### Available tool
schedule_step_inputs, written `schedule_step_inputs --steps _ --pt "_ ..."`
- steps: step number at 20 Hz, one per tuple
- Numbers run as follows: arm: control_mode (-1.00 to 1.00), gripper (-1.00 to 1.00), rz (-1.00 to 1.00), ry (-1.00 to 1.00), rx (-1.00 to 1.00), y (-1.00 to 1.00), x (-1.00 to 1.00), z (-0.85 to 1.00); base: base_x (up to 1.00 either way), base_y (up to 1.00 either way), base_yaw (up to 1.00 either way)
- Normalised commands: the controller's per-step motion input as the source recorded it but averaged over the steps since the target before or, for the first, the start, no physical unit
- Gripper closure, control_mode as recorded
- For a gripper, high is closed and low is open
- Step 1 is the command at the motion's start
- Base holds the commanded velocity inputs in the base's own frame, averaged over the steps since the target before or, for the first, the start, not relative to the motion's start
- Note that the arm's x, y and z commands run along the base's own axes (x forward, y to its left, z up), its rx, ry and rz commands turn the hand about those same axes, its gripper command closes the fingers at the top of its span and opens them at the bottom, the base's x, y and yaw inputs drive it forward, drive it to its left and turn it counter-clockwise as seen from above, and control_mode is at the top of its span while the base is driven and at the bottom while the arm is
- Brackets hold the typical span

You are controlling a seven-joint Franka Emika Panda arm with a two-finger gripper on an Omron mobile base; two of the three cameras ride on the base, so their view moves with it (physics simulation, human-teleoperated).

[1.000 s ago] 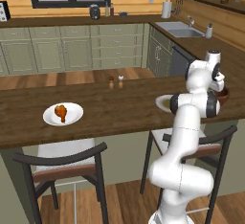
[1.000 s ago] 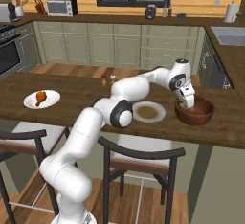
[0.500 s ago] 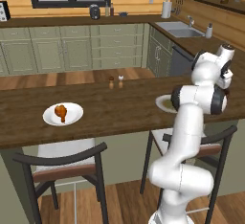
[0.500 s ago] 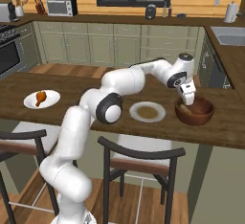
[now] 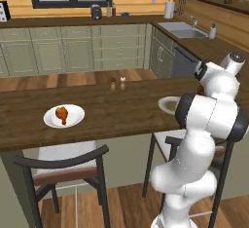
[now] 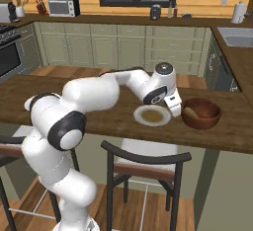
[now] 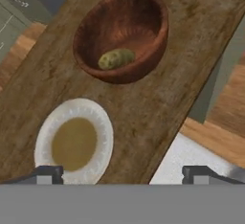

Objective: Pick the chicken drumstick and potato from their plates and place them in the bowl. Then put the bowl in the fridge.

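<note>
The wide-open, empty two-finger gripper (image 7: 122, 174) hovers beside the round reddish-brown wooden bowl with the yellowish-green potato (image 7: 116, 58) lying in it, pale-rimmed olive-centred plate (image 7: 103, 137) at seven o'clock.

Bare counter (image 5: 112, 110) between plates — shakers (image 5: 117, 83) at far edge

Home kitchen, sage-green cabinets (image 5: 78, 51), sink (image 5: 184, 29), microwave (image 6: 63, 7), wooden island counter (image 5: 107, 112)

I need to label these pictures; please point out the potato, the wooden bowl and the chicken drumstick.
Small yellowish-green potato (image 7: 116, 58), hand view, its middle.
Deep reddish-brown wooden bowl (image 7: 143, 15), hand view, inner wall.
Glossy orange-brown chicken drumstick (image 5: 62, 113), left base view, meaty end.
</note>
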Motion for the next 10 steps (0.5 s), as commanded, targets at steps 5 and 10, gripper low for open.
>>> schedule_step_inputs --steps 5,10 --pt "-1.0 -1.0 0.36 0.06 -0.08 1.0 -0.77 0.65 0.0 0.0 0.0" --pt "-1.0 -1.0 0.41 0.16 -0.11 1.0 -0.32 0.7 0.0 0.0 0.0"
